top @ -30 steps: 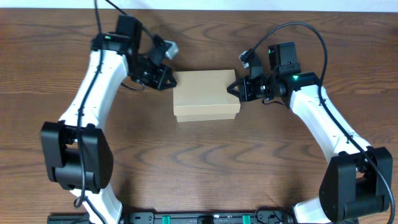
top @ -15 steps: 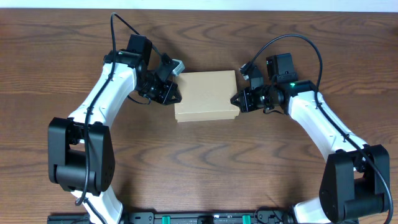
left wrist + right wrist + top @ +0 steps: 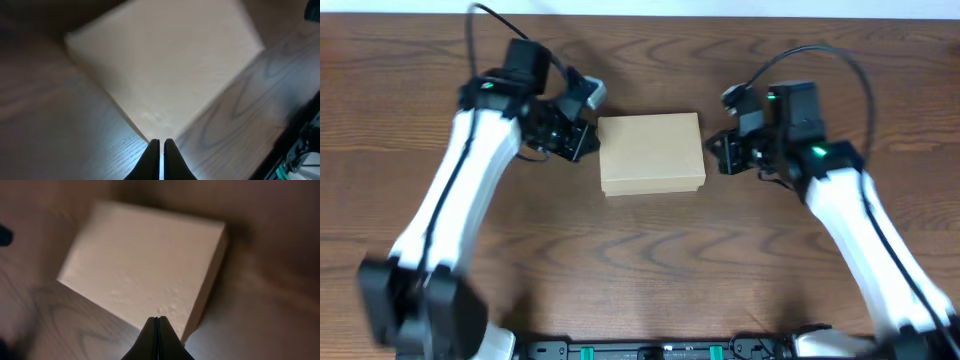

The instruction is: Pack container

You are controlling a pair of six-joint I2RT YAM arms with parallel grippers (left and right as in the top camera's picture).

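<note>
The container (image 3: 652,152) lies flat on the tabletop (image 3: 640,270), about midway between left and right and a little toward the far side, with one of my grippers at each end. It is a plain tan cardboard box, rectangular, with its long sides running left to right and sitting slightly askew to the tabletop's edge. The lid is down, so the top shows as one smooth, unmarked sheet. From overhead a narrow strip of its near wall shows under the top edge. In the right wrist view the top has a few faint dimples near the corner closest to my fingers, and the edges look blurred. The left wrist view is blurred, and there I can make out only the pale top and one corner pointing toward my fingers.

My left gripper (image 3: 588,142) is just beside the box's left end, along its farther half. Its fingers are drawn together with only a hairline between them, gripping nothing. My right gripper (image 3: 716,155) is just beside the middle of the right end, its fingers pressed together, likewise gripping nothing. Whether either tip touches the cardboard I cannot tell. The tabletop is dark brown wood with a strong grain
</note>
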